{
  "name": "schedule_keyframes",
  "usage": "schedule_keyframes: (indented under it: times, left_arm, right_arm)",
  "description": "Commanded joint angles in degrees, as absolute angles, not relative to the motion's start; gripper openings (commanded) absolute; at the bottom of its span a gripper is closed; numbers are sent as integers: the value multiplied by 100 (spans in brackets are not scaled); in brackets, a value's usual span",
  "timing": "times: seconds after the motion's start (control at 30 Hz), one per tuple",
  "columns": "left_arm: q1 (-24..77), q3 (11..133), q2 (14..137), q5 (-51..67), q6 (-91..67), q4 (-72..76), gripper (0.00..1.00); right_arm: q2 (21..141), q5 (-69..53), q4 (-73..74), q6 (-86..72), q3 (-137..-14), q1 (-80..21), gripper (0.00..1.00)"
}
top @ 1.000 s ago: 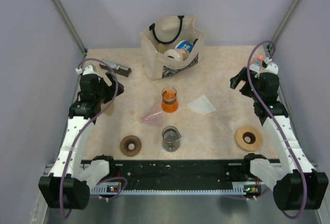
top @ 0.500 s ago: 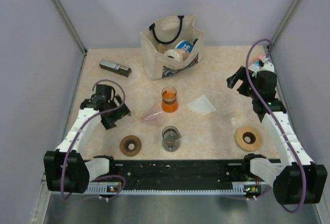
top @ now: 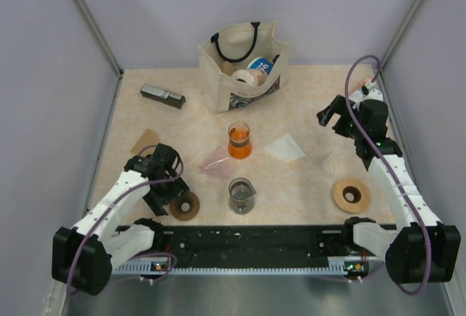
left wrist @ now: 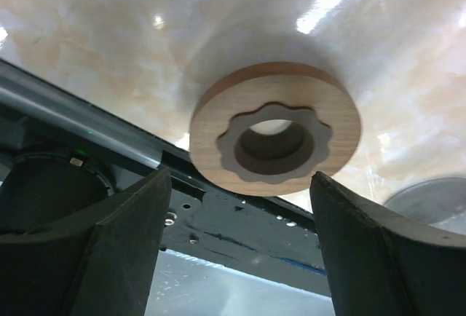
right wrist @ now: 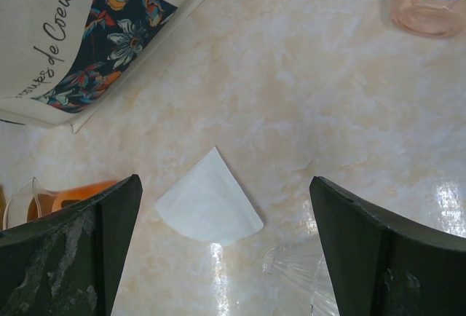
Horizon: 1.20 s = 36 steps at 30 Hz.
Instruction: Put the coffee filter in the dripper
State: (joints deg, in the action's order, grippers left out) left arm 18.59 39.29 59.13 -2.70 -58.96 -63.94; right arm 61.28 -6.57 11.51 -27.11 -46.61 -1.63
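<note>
The coffee filter [top: 285, 146] is a flat white paper fan on the table, right of the orange beaker. In the right wrist view the filter [right wrist: 209, 199] lies below and between my open fingers. The dripper [top: 215, 162] is a translucent pinkish cone lying on its side, left of the orange beaker. My right gripper [top: 329, 117] is open and empty, above the table to the right of and behind the filter; it also shows in the right wrist view [right wrist: 226, 250]. My left gripper [top: 169, 191] is open and empty, just above the dark brown ring [top: 184, 205]; it also shows in the left wrist view [left wrist: 240, 258].
A beaker of orange liquid [top: 239, 140] and a beaker of dark liquid [top: 241, 195] stand mid-table. A tote bag [top: 244, 65] is at the back. A tan ring [top: 351, 194], a clear ribbed plastic piece [top: 328, 162], a dark bar [top: 162, 95] and a brown card [top: 144, 141] lie around.
My left arm has swung from the back left toward the front and now hangs over the dark brown ring, uncovering the brown card. My right gripper has edged slightly left.
</note>
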Motion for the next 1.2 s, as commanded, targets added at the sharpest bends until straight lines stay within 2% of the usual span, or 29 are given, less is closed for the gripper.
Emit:
schedule_keyframes:
  times: [0.0, 0.27, 0.37, 0.5, 0.57, 0.7, 0.9, 1.17]
  left_arm:
    - [1898, 3735, 5555, -659, -6495, -6829, 82]
    - [1898, 3534, 6098, -844, -6662, -6031, 79]
    - [1898, 3507, 6494, -756, -6645, -5731, 71]
    - [1898, 3472, 6741, -966, -6627, -5608, 68]
    - [1898, 3376, 6794, -976, -6627, -5389, 60]
    - [1898, 3357, 6996, -695, -6592, -5045, 29]
    - [1907, 3655, 6742, -922, -6408, -5273, 2]
    - [1898, 4762, 6171, -1485, -5644, -5476, 0]
  right_arm:
    - [6117, -747, 896, -2751, -4641, -106, 99]
    - [6100, -703, 931, -2751, -4632, -114, 99]
    - [6100, -686, 940, -2742, -4649, -114, 99]
    - [6065, -642, 958, -2725, -4650, -114, 99]
    - [6091, -633, 958, -2733, -4649, -114, 99]
    - [6073, -668, 975, -2733, -4684, -114, 99]
    - [6021, -721, 976, -2733, -4685, -114, 98]
    - [5977, -861, 949, -2751, -4676, -114, 98]
